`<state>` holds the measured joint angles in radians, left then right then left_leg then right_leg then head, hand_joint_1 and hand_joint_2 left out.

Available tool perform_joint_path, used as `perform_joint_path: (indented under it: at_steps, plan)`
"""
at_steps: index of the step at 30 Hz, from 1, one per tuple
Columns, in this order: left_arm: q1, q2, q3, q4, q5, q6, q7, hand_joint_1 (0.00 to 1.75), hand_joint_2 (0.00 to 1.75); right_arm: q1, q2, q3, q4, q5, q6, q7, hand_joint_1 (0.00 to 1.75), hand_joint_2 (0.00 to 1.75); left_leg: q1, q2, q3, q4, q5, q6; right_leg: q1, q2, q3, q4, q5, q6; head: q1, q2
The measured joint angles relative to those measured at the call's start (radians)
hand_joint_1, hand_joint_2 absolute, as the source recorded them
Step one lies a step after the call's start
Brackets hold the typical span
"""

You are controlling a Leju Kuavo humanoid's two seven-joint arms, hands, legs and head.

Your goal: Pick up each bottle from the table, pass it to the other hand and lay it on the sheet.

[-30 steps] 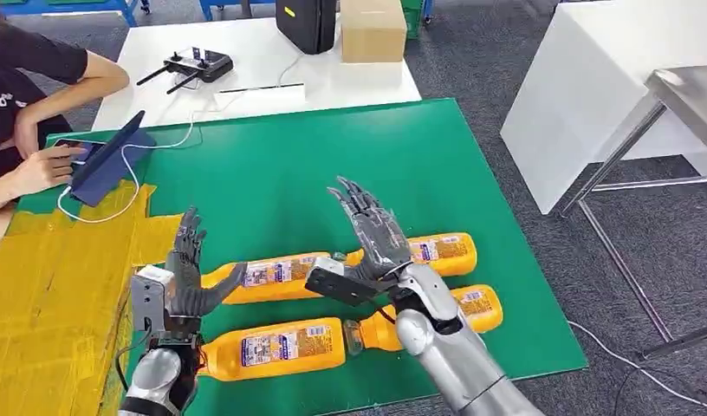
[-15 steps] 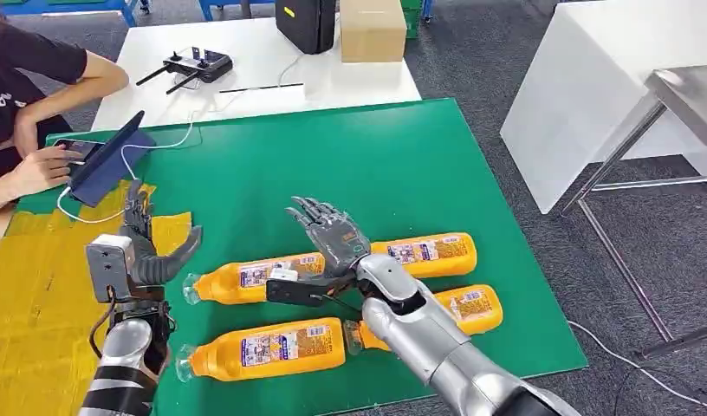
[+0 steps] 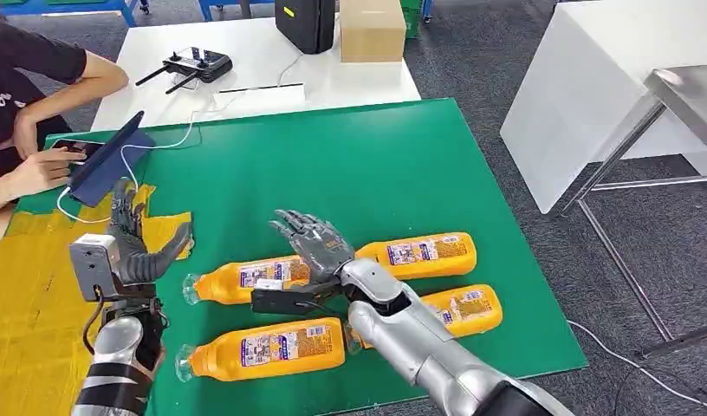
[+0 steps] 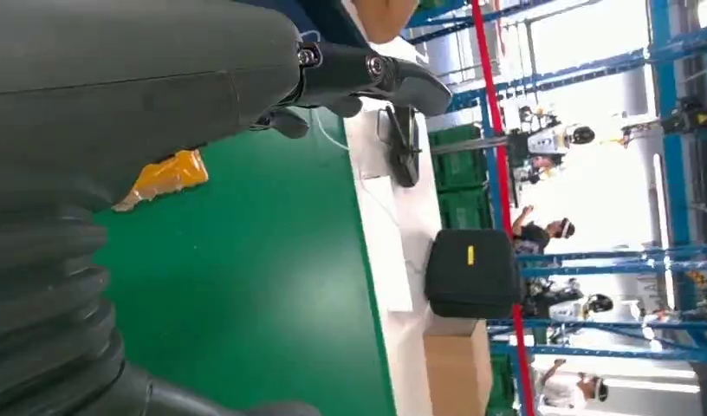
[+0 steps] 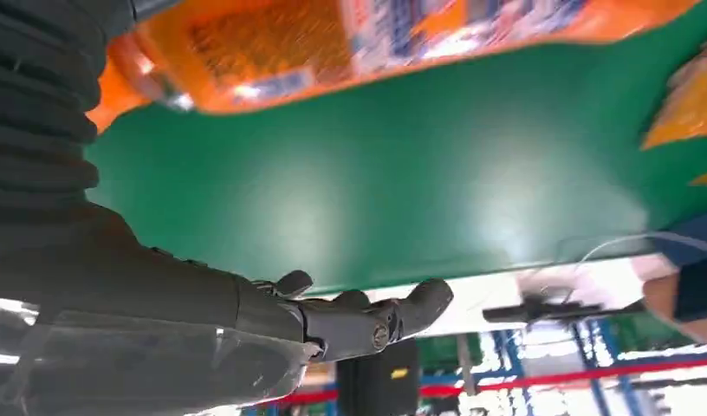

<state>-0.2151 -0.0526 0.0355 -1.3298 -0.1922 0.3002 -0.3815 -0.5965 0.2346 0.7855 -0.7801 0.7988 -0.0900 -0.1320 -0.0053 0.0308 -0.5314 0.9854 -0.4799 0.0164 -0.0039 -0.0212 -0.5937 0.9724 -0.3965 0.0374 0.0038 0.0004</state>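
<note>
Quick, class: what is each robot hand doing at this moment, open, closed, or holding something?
Left hand: open, fingers spread, holding nothing.
Right hand: open, fingers spread above an orange bottle, not gripping it.

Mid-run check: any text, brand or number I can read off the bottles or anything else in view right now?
None is legible.
Bottle labels: printed panels, too small and blurred to read.
Black case: a yellow mark, no readable letters.
Cardboard box: no print visible.
Remote controller: nothing readable.
Right wrist view: bottle label motion-blurred, unreadable.
</note>
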Motion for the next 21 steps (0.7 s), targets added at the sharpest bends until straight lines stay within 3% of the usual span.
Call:
perform_joint_path:
  at_steps: [17,21]
  plan:
    - [-0.040,-0.004,0.016,0.029,0.054,-0.022,-0.018,0.00,1.75,-0.028,0.082,0.041,0.164,-0.114,0.061,-0.013,0.00,1.75,0.000,0.000,0.000,0.000,0.000,0.000,0.000,0.000,0.000,0.000,0.000,0.000,0.000,0.000]
    - [-0.054,-0.008,0.006,0.044,0.060,-0.027,-0.021,0.00,1.75,-0.044,0.101,0.043,0.235,-0.108,0.064,0.029,0.00,1.75,0.000,0.000,0.000,0.000,0.000,0.000,0.000,0.000,0.000,0.000,0.000,0.000,0.000,0.000]
